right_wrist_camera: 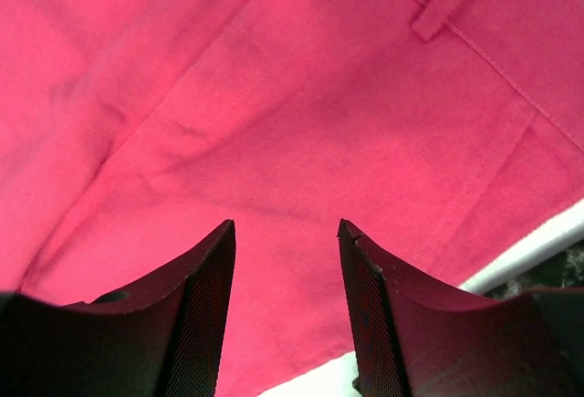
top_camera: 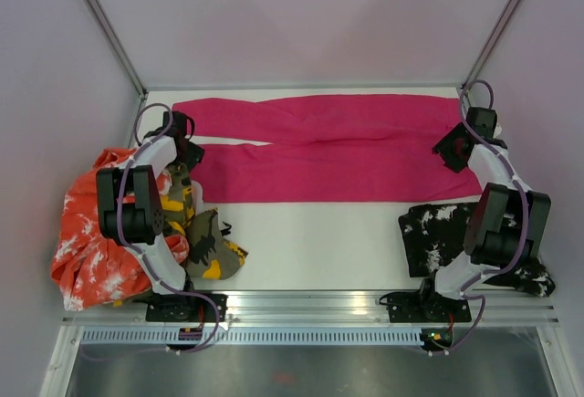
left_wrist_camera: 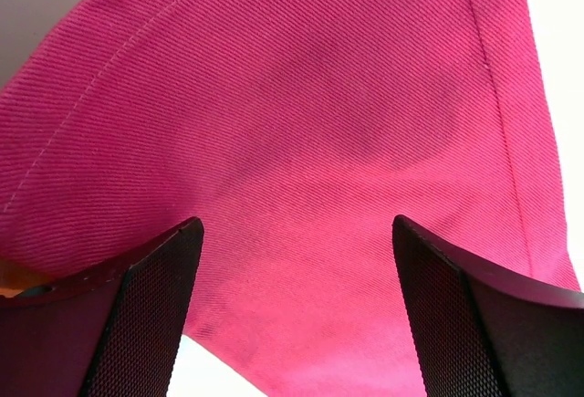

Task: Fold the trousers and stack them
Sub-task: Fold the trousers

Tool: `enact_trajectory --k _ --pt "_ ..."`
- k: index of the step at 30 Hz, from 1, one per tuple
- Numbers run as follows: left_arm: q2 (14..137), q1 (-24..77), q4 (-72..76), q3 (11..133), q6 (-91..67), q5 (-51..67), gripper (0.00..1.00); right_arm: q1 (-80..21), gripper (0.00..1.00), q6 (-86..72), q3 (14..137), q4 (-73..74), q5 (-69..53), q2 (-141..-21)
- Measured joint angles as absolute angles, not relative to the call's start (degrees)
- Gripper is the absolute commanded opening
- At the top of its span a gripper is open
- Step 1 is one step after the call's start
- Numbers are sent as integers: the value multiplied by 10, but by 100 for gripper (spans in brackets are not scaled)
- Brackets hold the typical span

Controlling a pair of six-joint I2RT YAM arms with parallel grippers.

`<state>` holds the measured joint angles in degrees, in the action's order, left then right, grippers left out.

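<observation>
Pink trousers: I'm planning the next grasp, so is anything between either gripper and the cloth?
Nothing visible. The left gripper and right gripper both stand open directly over the pink trousers, with only bare cloth in front of them.

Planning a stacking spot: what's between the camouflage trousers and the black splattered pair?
Only bare white table, shown in the top view; the camouflage trousers and black splattered pair lie well apart.

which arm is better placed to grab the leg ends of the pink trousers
Left. The left hand hangs open over the leg ends of the pink trousers. The right hand is over the waistband, at the opposite end, so it would have to reach across.
</observation>
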<state>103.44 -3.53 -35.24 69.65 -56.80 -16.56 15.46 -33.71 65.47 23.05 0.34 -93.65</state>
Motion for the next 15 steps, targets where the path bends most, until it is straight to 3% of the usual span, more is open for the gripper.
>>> enact_trajectory --k 11,15 --pt "1040 -38 -387 723 -576 -145 91 227 57 -385 552 241 20 -905" --pt "1065 -35 -390 724 -572 -152 82 254 60 -396 535 246 37 -903"
